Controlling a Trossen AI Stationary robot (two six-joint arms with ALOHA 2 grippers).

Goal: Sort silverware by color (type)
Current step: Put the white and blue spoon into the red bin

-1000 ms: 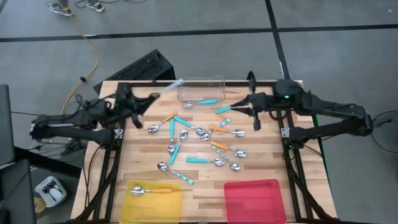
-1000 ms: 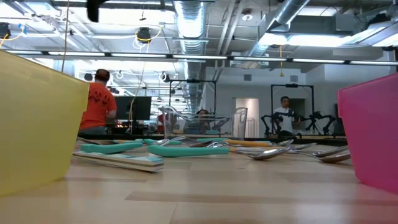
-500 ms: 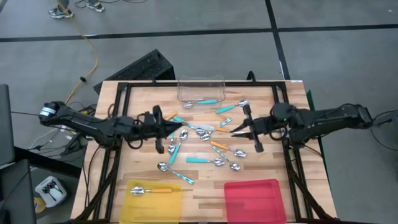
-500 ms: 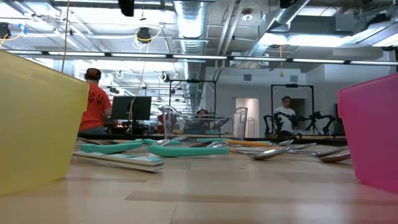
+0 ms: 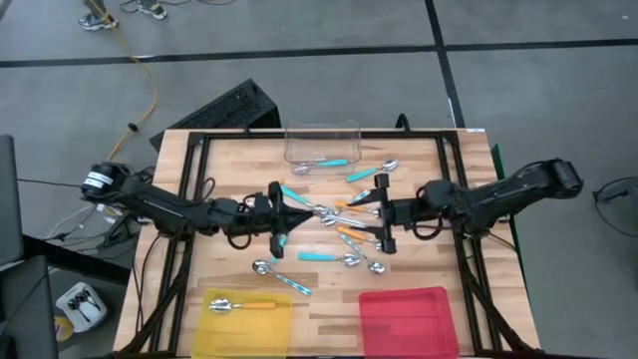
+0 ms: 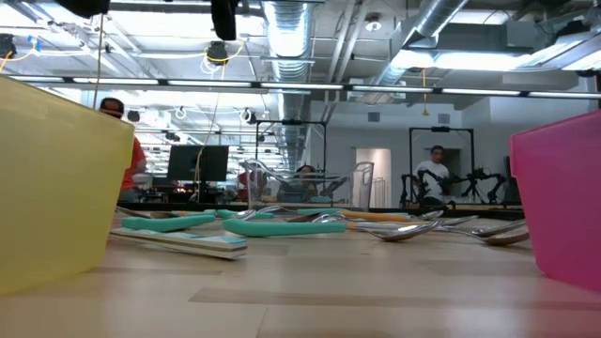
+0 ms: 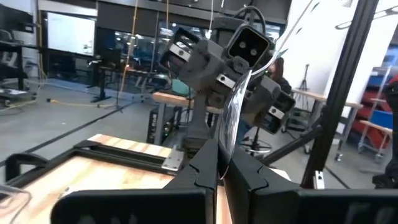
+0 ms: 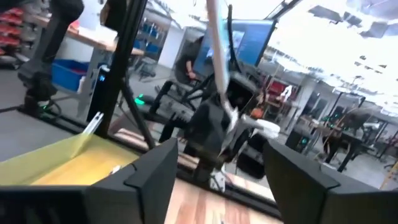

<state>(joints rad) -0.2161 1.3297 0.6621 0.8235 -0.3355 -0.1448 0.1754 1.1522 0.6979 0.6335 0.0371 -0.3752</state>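
Several spoons with teal, orange and silver handles lie scattered on the wooden table's middle (image 5: 344,257), also seen in the low view (image 6: 282,225). My left gripper (image 5: 297,213) reaches in from the table's left, above the pile, and is shut on a silver spoon (image 7: 231,118) that reaches out from its fingertips (image 8: 217,56) toward my right gripper. My right gripper (image 5: 361,215) faces it from the right, high above the pile. It is open (image 8: 217,180), with nothing between its fingers. My left gripper pinches the silver spoon's left end (image 7: 222,163) between its two shut fingers. The fingers come nearly level from the table's left. The spoon points out ahead of the fingertips, clear of the table. Which end of the spoon is pinched I cannot tell.
A clear tub (image 5: 322,143) at the far edge holds a teal spoon. A yellow tray (image 5: 269,321) at the near left holds an orange-handled spoon; a red tray (image 5: 409,319) sits at the near right. Black frame rails (image 5: 189,269) run along the table's sides. People show beyond the table.
My left gripper has come from the far left corner toward the table's middle and down, carrying the silver spoon, which now points across toward my right gripper. My right gripper has come from the far right toward the middle and down, and has opened.
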